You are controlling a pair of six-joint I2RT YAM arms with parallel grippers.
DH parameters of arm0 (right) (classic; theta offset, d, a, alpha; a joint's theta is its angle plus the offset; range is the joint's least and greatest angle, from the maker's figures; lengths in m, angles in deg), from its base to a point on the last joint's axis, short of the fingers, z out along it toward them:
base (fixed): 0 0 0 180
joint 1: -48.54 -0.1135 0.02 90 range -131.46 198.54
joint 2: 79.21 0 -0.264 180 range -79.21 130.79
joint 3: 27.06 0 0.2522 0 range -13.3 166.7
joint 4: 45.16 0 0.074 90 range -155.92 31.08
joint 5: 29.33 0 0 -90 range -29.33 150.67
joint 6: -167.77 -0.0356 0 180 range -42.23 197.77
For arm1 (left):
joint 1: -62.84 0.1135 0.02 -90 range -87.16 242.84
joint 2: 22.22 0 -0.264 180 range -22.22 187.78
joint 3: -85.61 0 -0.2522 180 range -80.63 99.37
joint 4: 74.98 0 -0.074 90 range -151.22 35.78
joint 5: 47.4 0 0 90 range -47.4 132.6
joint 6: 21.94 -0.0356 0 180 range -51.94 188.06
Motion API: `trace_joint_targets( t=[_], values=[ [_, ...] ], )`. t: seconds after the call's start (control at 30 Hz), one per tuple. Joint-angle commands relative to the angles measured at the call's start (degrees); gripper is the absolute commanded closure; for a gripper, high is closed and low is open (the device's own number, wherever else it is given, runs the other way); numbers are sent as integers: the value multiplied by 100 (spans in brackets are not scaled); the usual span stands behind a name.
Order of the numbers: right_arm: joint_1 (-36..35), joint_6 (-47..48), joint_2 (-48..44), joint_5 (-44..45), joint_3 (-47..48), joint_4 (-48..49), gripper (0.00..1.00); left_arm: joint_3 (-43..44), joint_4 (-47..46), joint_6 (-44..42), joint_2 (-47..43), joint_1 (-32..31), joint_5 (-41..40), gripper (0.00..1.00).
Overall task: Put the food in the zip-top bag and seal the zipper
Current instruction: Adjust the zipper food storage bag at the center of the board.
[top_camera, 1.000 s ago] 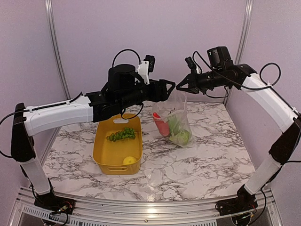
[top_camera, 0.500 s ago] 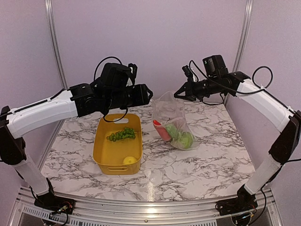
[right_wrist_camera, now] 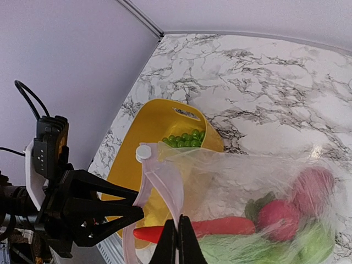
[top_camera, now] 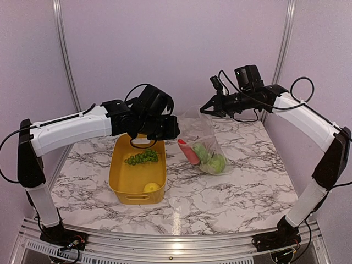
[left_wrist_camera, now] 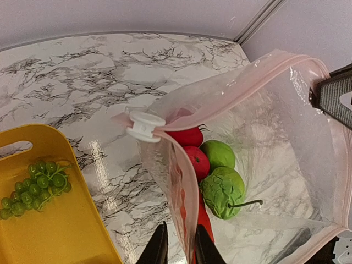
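The clear zip-top bag [top_camera: 199, 136] hangs with its mouth open and its bottom resting on the table. My right gripper [top_camera: 204, 109] is shut on the far side of the rim [right_wrist_camera: 177, 242]. The pink zipper [left_wrist_camera: 231, 91] runs along the mouth, and its white slider [left_wrist_camera: 144, 125] sits at the left end. Food lies inside: a red tomato [left_wrist_camera: 197, 161], green rounds [left_wrist_camera: 218, 154], leafy greens [left_wrist_camera: 223, 190] and a carrot [right_wrist_camera: 220, 226]. My left gripper [left_wrist_camera: 179, 248] straddles the near rim, its jaws narrowed to a slim gap. Grapes [top_camera: 143, 157] and a lemon [top_camera: 151, 187] lie in the bin.
The yellow bin [top_camera: 118, 179] stands on the marble table just left of the bag, under my left arm. Purple walls and metal posts close off the back and sides. The table's front rail runs along the near edge.
My left gripper has come down from high beside the bag to its near rim, and its jaws have narrowed around the rim. The right gripper has shifted slightly left, still holding the rim.
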Motion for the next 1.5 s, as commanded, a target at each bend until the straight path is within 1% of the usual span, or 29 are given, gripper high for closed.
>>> trace_joint_targets(
  t=[0.0,0.1,0.17,0.2,0.23,0.27,0.3,0.33,0.37,0.4,0.47,0.5,0.57,0.6,0.63,0.67,0.7,0.73,0.77,0.83,0.87,0.9,0.97,1.2,1.27,1.3,1.37,1.43,1.47],
  values=[
    [-60,19,-8,-34,172,134,100,240,211,78,114,132,217,86],
    [-59,106,-32,63,274,-4,100,497,269,41,239,227,345,100],
    [-56,278,6,246,748,-347,100,1034,424,58,407,258,571,100],
    [-60,406,50,410,1181,-564,100,1444,456,138,442,240,762,100],
    [-58,601,112,700,1671,-884,100,1800,251,105,407,167,861,100],
    [-58,760,177,1118,2204,-1203,100,1958,-118,-84,288,-40,856,100],
    [-53,884,240,1503,2582,-1449,100,1914,-519,-344,169,-231,604,100],
    [-40,979,299,1770,2773,-1640,100,1747,-689,-479,111,-356,172,100],
    [-11,1051,338,1880,2731,-1673,100,1578,-752,-480,161,-356,-42,100],
    [17,1103,405,1844,2574,-1700,100,1486,-696,-396,294,-252,-5,100],
    [42,1152,657,1632,2424,-1946,100,1821,-287,98,677,-49,519,100],
    [26,1159,741,1567,2432,-2068,100,1984,-310,114,746,-71,764,100],
    [2,1125,640,1688,2257,-1960,100,1919,-338,-98,698,-210,316,100],
    [16,1096,518,1801,2064,-1813,100,1856,-248,-26,648,-162,170,100],
    [49,1078,390,1884,1945,-1732,100,2092,-60,195,657,-92,319,100],
    [89,1068,344,1926,1969,-1716,100,2386,-99,76,641,-144,328,100],
    [112,1064,324,1955,2000,-1738,100,2483,-135,-461,583,-333,-269,100],
    [129,1063,321,1963,2031,-1748,100,2298,-141,-804,536,-441,-885,100],
    [140,1062,321,1931,2051,-1739,100,2060,-118,-705,544,-330,-848,100],
    [142,1046,340,1766,2053,-1635,100,1924,-91,-74,715,158,336,100],
    [142,1007,373,1694,2078,-1605,100,1858,-241,125,779,284,760,100],
    [142,980,407,1629,2141,-1600,100,1725,-523,162,782,297,964,100],
    [134,966,459,1601,2296,-1636,100,1575,-945,180,817,259,1179,100],
    [262,1234,513,2146,2965,-1898,100,2491,-1138,115,1391,300,1220,100],
    [261,1302,474,2237,2932,-1884,100,2585,-1027,135,1454,336,1267,77],
    [258,1308,438,2199,2688,-1817,100,2571,-903,143,1443,359,1265,67],
    [216,1298,311,2015,2060,-1534,100,2314,-708,-101,1247,386,1175,52],
    [123,1262,128,1962,1357,-1138,100,1628,-829,-528,786,379,1080,41],
    [80,1234,47,1948,1038,-941,100,1202,-974,-679,468,385,1079,33]
  ],
)
